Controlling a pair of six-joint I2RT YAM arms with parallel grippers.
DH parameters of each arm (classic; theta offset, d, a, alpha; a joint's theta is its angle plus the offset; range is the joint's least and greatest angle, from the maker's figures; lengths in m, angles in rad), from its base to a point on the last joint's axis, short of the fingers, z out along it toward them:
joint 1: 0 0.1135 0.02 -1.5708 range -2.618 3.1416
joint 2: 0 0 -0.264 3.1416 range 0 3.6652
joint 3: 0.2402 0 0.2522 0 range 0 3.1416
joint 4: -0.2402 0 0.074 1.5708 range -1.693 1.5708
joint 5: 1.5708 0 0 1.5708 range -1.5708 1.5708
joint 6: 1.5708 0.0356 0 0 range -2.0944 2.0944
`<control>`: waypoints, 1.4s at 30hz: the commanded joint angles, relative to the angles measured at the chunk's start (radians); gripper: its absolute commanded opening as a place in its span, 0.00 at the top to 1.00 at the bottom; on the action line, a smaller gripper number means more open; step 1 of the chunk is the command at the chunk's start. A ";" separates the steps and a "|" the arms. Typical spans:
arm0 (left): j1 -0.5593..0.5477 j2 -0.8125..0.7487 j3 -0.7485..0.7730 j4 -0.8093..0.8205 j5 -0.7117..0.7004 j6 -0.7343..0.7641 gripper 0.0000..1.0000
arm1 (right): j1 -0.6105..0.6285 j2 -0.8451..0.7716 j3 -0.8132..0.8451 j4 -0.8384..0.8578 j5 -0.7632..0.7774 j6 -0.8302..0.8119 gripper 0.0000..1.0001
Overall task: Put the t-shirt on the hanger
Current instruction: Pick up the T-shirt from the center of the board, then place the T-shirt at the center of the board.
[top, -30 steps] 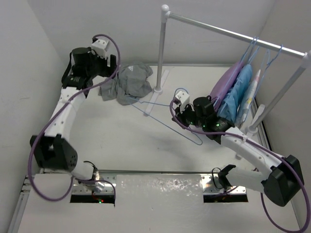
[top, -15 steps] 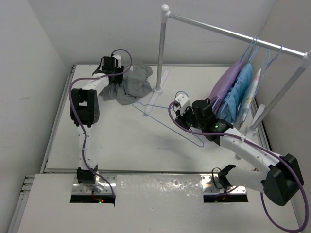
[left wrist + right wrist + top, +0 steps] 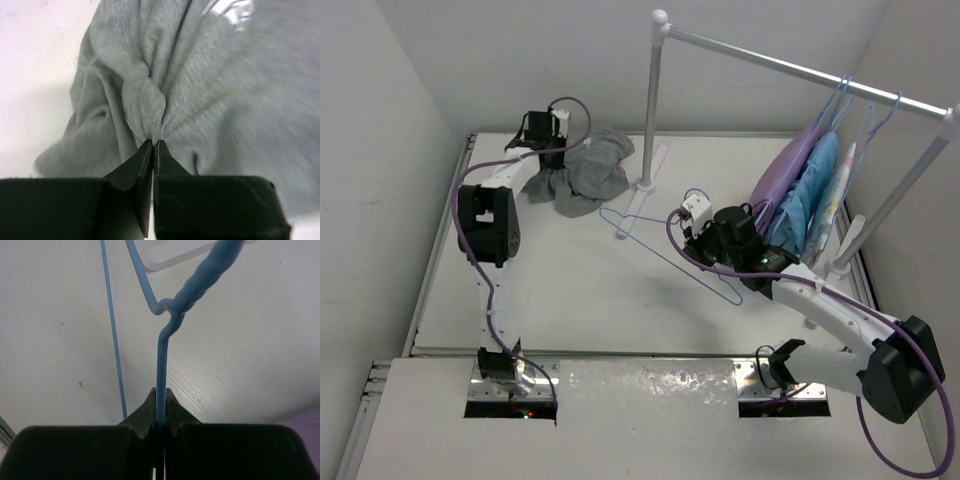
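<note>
The grey t-shirt (image 3: pixel 588 170) lies crumpled on the table at the back left, next to the rack post. My left gripper (image 3: pixel 557 157) sits at its left edge. In the left wrist view the gripper (image 3: pixel 152 144) is shut, pinching a bunched fold of the t-shirt (image 3: pixel 200 90). The pale-blue wire hanger (image 3: pixel 655 243) slants over the table's middle. My right gripper (image 3: pixel 692 238) holds it near the hook. The right wrist view shows this gripper (image 3: pixel 160 392) shut on the hanger (image 3: pixel 161 357) just below its twisted neck.
A white clothes rack stands at the back, its post (image 3: pixel 650 110) and foot (image 3: pixel 642 195) right of the shirt. A purple garment (image 3: pixel 782 175) and a light-blue garment (image 3: pixel 812 190) hang from its rail (image 3: pixel 800 70) at the right. Walls close in on the left and back.
My left arm has stretched out to the shirt at the back left and its gripper has shut on a fold. The right gripper with the hanger shifted slightly.
</note>
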 commanded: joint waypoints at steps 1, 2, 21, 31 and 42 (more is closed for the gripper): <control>0.005 -0.222 -0.022 -0.030 0.087 0.034 1.00 | 0.006 -0.058 0.043 0.001 0.038 0.018 1.00; 0.005 -0.283 -0.038 -0.047 0.106 0.054 1.00 | 0.007 -0.072 0.034 0.004 0.045 0.015 1.00; 0.005 -0.977 0.226 -0.593 0.697 0.445 1.00 | 0.006 -0.175 0.226 -0.191 0.094 -0.125 1.00; 0.002 -0.895 -0.007 -0.516 0.808 0.418 1.00 | 0.006 -0.202 0.210 -0.214 0.173 -0.117 1.00; -0.151 -0.854 -0.363 -0.550 0.731 0.642 1.00 | 0.006 -0.104 0.215 -0.278 0.249 -0.102 1.00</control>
